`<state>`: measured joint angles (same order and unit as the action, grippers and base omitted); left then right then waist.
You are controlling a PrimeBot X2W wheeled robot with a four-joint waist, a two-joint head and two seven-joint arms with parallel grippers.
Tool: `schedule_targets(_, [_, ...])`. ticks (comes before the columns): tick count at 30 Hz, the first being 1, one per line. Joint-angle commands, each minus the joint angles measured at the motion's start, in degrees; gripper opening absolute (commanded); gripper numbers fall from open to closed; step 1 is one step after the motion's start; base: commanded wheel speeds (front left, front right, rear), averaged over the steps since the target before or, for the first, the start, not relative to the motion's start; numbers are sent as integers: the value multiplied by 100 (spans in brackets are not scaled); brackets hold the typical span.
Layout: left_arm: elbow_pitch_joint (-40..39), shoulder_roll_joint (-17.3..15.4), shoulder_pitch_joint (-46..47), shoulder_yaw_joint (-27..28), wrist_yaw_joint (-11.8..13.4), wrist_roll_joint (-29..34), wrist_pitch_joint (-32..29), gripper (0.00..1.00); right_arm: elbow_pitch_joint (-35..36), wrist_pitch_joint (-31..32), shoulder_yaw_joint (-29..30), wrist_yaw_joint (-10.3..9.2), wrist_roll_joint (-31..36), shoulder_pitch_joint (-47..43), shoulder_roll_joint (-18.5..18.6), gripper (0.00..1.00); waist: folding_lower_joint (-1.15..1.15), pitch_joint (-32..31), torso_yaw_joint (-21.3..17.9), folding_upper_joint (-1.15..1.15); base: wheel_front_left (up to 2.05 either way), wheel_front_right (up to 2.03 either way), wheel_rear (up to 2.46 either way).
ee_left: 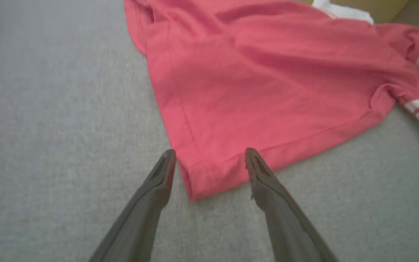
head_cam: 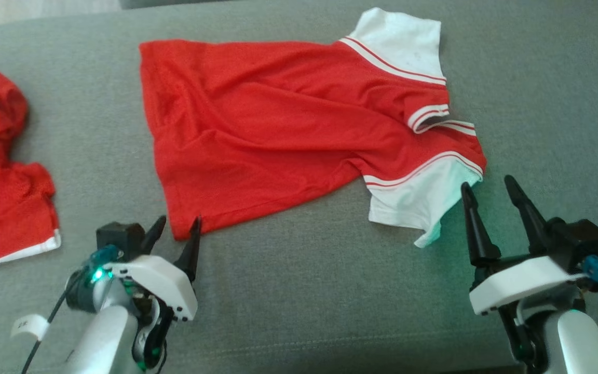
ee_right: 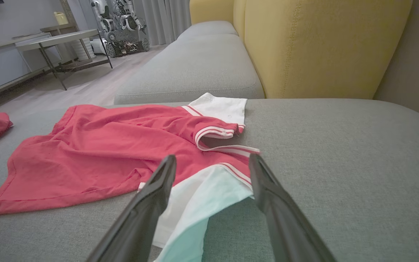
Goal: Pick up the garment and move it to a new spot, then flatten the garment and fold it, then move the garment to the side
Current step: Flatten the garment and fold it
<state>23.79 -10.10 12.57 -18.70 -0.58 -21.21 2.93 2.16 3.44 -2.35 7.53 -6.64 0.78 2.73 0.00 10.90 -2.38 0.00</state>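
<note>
The garment (head_cam: pixel 278 130) is a red T-shirt with white sleeves and red-striped trim, spread loosely and wrinkled on the grey cushion (head_cam: pixel 299 291). My left gripper (head_cam: pixel 178 228) is open, its fingertips on either side of the shirt's near hem corner (ee_left: pixel 202 182). My right gripper (head_cam: pixel 488 188) is open too, fingers pointing at the near white sleeve (head_cam: pixel 413 202). In the right wrist view that sleeve (ee_right: pixel 202 196) lies between and beyond the two fingers of the right gripper (ee_right: pixel 212 160). Nothing is held.
A second red garment with a white edge (head_cam: pixel 3 182) lies crumpled at the cushion's left. A yellow backrest (ee_right: pixel 322 43) rises behind the cushion. Another grey seat (ee_right: pixel 195 62) extends beyond, with a table (ee_right: pixel 56 40) and floor farther off.
</note>
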Motion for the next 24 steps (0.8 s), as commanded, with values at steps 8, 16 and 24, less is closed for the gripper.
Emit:
schedule_targets(8, [474, -8, 420, 241, -33, -209, -86, 4, 43, -53, -242, -4, -77, 198, 15, 100, 0, 182, -167, 0, 0, 0, 0])
schedule_targets(16, [658, -15, 594, 202, -59, -212, 38, 0, -299, 130, -653, -4, -223, 64, 15, 100, 0, 254, -112, 0, 0, 0, 0])
schedule_targets(24, [727, -2, 814, 87, -113, -144, 200, 0, -1199, 104, -813, -4, -294, 324, 15, 100, 0, 438, 25, 0, 0, 0, 0])
